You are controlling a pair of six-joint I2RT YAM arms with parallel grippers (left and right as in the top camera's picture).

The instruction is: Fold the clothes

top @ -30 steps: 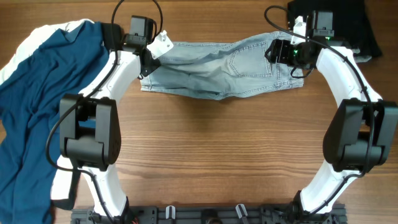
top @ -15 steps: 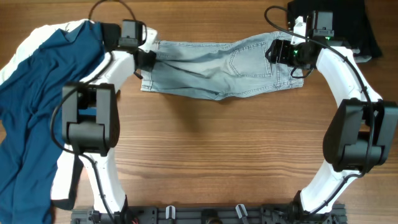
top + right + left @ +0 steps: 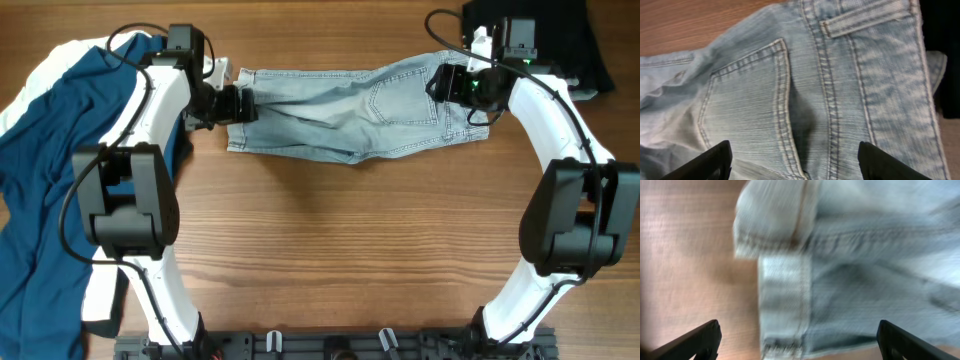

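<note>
While the denim shorts (image 3: 350, 110) lie stretched across the far side of the table (image 3: 330, 250), my left gripper (image 3: 238, 103) has swung out and down to their cuffed hem (image 3: 782, 295) since a second ago. The right gripper (image 3: 452, 85) hasn't budged. Both are spread wide, pinching nothing. The left one flanks the hem and the right one hovers over the back pocket (image 3: 747, 100).

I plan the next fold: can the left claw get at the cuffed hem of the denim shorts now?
Probably yes: the left claw hangs open over the cuffed hem, with nothing between them.
</note>
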